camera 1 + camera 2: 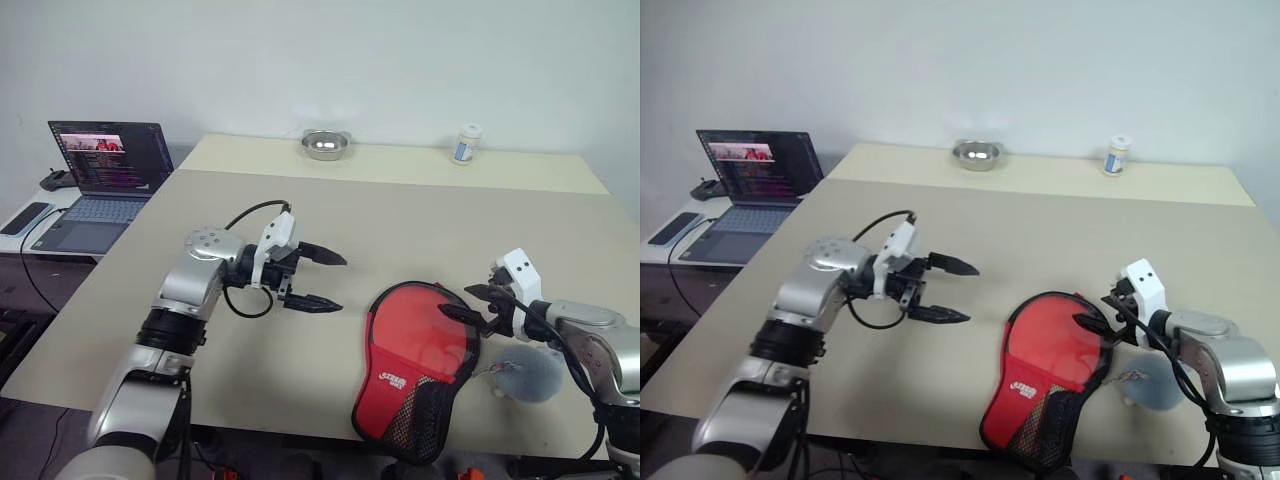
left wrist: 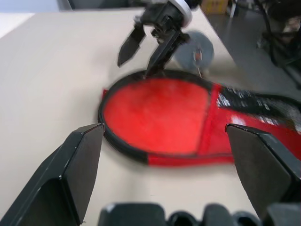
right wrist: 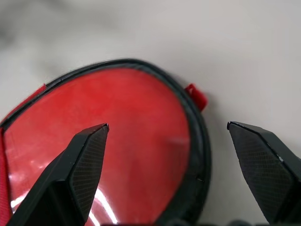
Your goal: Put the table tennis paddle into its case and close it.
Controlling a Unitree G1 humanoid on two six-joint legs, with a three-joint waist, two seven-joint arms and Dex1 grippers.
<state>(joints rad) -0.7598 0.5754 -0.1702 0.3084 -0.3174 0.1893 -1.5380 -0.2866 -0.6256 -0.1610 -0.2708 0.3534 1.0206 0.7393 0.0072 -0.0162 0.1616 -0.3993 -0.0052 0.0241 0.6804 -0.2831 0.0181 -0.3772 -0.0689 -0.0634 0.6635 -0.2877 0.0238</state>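
The case (image 1: 418, 368) lies flat near the table's front edge, red side up. Its round end points away from me and its black mesh pocket (image 1: 420, 415) with the white logo is nearest me. The table tennis paddle is hidden or out of view. My right gripper (image 1: 455, 300) is open and hovers over the right rim of the case's round end (image 3: 141, 141), and I cannot tell if it touches. My left gripper (image 1: 342, 283) is open and empty. It is raised above the table to the left of the case (image 2: 155, 117), pointing toward it.
A grey round fuzzy thing (image 1: 530, 378) lies by the case's right side, under my right arm. A steel bowl (image 1: 324, 145) and a small jar (image 1: 466, 144) stand at the table's far edge. An open laptop (image 1: 105, 180) and a phone (image 1: 27, 217) sit on a side desk at left.
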